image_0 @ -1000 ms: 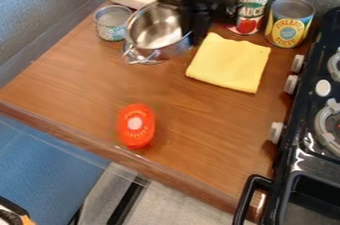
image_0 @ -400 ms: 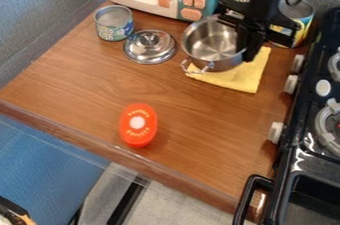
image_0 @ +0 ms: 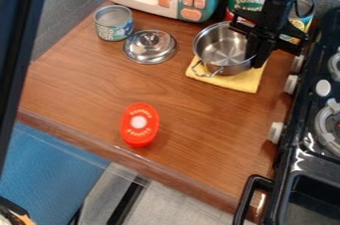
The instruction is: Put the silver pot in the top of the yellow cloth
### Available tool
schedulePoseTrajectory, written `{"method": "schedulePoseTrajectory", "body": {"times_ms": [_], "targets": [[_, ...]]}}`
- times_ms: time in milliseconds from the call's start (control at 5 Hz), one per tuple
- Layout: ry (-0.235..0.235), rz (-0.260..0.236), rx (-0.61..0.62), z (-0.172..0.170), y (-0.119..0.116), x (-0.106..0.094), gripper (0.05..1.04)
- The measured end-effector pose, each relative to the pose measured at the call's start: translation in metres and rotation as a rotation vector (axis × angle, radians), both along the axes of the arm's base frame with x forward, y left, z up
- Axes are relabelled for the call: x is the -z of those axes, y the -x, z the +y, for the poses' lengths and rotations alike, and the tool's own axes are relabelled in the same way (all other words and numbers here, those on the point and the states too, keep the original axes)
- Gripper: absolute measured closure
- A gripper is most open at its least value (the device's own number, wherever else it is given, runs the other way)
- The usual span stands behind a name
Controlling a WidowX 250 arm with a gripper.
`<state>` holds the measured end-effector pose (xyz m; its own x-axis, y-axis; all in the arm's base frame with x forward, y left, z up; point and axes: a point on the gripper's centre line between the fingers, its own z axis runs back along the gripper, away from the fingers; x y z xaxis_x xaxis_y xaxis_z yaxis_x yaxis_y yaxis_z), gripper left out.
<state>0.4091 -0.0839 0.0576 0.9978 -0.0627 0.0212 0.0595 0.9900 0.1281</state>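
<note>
Progress with the silver pot [image_0: 222,52]: carried rightward, away from the silver lid [image_0: 150,46], to a spot over the yellow cloth [image_0: 242,80], then shifted slightly further right. Kept the hand [image_0: 258,59] apparently clenched on the right side of the rim, judging by the shared travel of both. Left some cloth showing below the base. Could not tell firm contact from a slight lift. Brought the task close to done, most likely; called for lowering, if needed, then a straight release. Risked dragging the cloth with any sideways pull.
</note>
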Motion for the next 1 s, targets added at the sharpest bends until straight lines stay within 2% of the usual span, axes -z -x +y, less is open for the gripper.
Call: {"method": "schedulePoseTrajectory", "body": {"times_ms": [200, 400, 600, 800, 1000], "targets": [[-0.020, 0.030, 0.000, 0.003, 0.000, 0.011, 1.006], [-0.018, 0.033, 0.011, 0.002, 0.000, 0.011, 0.977], [0.012, 0.052, 0.022, -0.002, 0.001, 0.006, 0.806], [0.058, 0.040, 0.034, -0.004, 0.004, -0.005, 0.528], [0.121, -0.055, 0.029, 0.001, 0.008, -0.046, 0.227]]}}
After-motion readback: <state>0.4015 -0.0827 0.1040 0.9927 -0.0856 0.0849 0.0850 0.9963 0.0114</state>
